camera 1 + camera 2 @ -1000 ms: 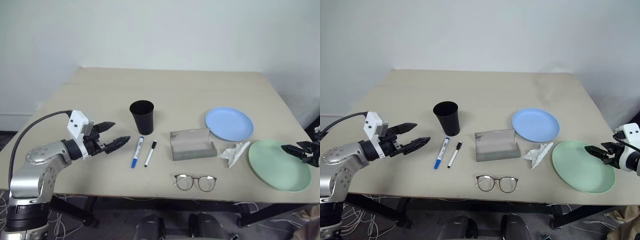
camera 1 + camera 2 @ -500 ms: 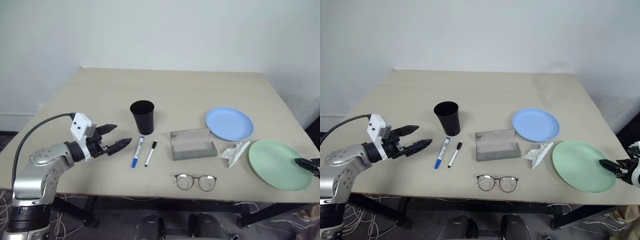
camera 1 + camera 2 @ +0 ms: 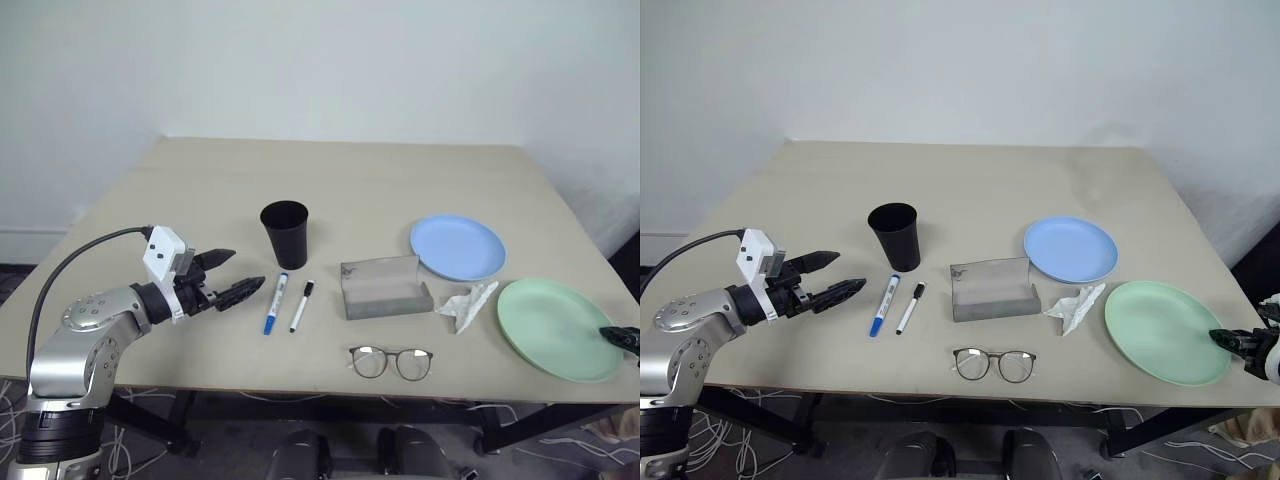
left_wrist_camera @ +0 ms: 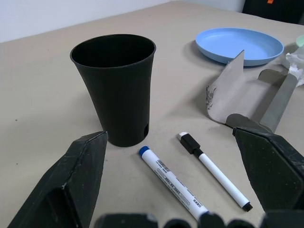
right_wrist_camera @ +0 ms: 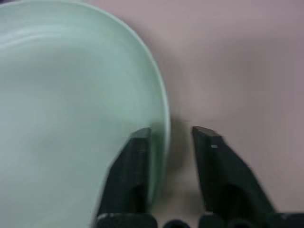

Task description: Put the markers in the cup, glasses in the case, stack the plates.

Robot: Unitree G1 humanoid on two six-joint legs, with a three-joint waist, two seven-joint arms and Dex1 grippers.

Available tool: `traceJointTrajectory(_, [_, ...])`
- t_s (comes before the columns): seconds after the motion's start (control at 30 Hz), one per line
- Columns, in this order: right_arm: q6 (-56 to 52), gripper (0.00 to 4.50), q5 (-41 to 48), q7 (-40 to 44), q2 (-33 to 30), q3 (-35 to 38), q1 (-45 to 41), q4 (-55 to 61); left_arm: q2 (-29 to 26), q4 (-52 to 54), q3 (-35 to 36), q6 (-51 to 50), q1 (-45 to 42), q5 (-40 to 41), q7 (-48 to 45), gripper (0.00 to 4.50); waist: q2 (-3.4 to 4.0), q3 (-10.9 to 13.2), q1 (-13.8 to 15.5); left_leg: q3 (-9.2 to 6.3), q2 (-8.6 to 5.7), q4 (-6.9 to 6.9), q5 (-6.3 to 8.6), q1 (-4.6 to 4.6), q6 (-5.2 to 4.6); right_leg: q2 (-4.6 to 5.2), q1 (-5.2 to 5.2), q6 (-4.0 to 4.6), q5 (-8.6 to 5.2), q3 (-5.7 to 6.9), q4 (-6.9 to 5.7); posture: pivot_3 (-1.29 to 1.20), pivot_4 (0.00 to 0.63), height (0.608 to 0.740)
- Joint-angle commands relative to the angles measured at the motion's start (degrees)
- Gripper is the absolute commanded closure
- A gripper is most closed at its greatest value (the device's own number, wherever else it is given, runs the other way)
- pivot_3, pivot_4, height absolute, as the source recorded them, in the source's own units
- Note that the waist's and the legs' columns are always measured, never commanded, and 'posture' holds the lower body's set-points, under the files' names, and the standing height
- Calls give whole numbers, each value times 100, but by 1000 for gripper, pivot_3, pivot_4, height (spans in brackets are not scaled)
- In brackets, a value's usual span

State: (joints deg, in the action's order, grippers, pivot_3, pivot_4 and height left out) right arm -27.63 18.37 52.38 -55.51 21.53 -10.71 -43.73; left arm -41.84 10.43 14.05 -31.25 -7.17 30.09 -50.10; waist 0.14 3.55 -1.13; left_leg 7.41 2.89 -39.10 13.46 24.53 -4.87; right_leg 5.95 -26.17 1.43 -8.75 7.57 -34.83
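Right tool [image 5: 168, 137] straddles the green plate's [image 3: 1160, 330] outer rim, fingers narrowed, seemingly not clamped; thin, stiff, slick, so pinch the lip. Left tool [image 3: 228, 272], short of the cup [image 3: 285, 230], gapes empty.

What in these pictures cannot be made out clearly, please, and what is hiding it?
- Right end effector: cut off by the head view's right edge; the blurred right wrist view leaves its hold on the green plate's rim uncertain.
- Cup bottom: too dark to see.
- Blue marker label print: too small.
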Motion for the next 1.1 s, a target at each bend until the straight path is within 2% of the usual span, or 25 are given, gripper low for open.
traceJointTrajectory(0.03, [-116,4485,113,-2,-42,135,-189,45,-49,110,54,30,-88,21,32,0,-3,-1,0,0,0,0,0,0,0,0,0,0,0,0,0,0,0,727])
traceJointTrajectory(0.23, [-563,4485,560,39,-39,510,-568,-74,-30,133,47,39,-42,19,61,0,-4,0,-18,0,3,-7,0,0,-1,0,2,0,0,1,5,0,0,727])
traceJointTrajectory(0.43, [-1239,4485,1132,-339,-65,1199,-1258,-308,-17,124,33,34,-31,17,93,0,7,2,-27,-5,-1,-7,0,-4,-1,-1,-10,0,0,10,9,0,0,727])
traceJointTrajectory(0.63, [-1636,4485,1368,-585,4,1469,-1448,-284,-14,184,37,4,16,36,138,0,13,1,-11,-10,1,-5,1,4,0,-3,-8,0,0,12,17,0,0,727])
traceJointTrajectory(0.77, [-1954,4485,1485,-783,174,1433,-1589,33,-31,213,48,-25,29,55,154,0,16,0,-15,-9,1,-5,1,6,-1,-1,-7,0,0,10,17,0,0,727])
traceJointTrajectory(0.93, [-2402,4485,1552,-1233,603,1132,-1960,963,-47,225,47,-83,-9,61,168,0,33,-1,-49,-7,0,-5,1,-2,-1,-1,-17,-1,0,10,15,0,0,727])
traceJointTrajectory(1.1, [-2743,4485,1304,-1718,1114,387,-2710,1663,-40,242,35,-130,-68,64,198,0,38,0,-70,-11,1,-4,1,-7,0,-3,-27,0,1,13,7,0,0,727])
